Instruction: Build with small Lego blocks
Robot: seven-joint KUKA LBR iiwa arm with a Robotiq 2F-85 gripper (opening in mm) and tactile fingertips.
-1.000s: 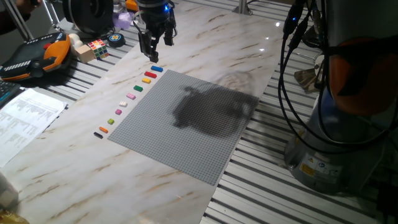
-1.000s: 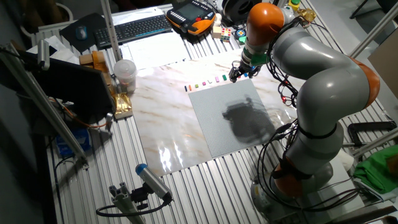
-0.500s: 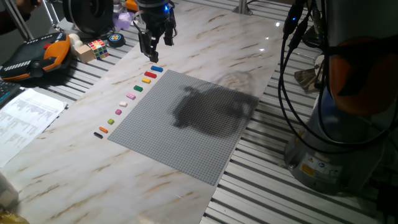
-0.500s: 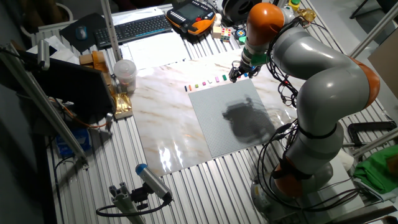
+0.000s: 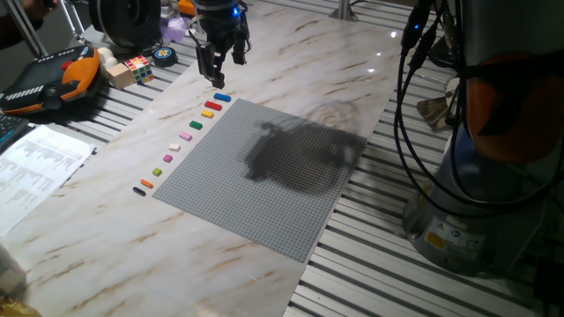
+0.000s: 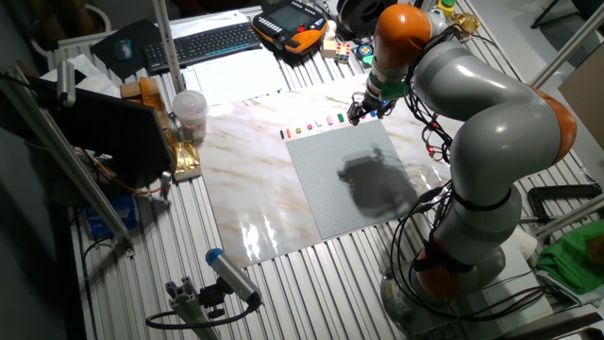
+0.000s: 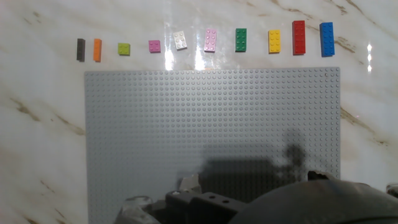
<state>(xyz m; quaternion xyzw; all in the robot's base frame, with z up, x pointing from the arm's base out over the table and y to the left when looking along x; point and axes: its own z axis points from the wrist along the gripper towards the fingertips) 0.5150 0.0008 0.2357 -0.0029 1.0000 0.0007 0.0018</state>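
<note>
The small Lego blocks lie in one row on the marble table along the far edge of the grey baseplate (image 5: 264, 189). In the hand view the row runs from black (image 7: 80, 49) and orange (image 7: 97, 50) through lime, magenta, white, pink (image 7: 210, 40), green and yellow to red (image 7: 298, 37) and blue (image 7: 326, 38). My gripper (image 5: 211, 77) hangs above the table just beyond the blue block (image 5: 222, 97), fingers apart and holding nothing. It also shows over the row's end in the other fixed view (image 6: 357, 115). The fingers appear at the bottom edge of the hand view.
A Rubik's cube (image 5: 137, 67) and an orange-black pendant (image 5: 53, 79) lie left of the gripper. Printed paper (image 5: 35, 167) sits at the table's left. Cables (image 5: 414, 97) and the arm's base (image 5: 476, 202) stand right. A keyboard (image 6: 203, 42) and cup (image 6: 189, 111) are nearby.
</note>
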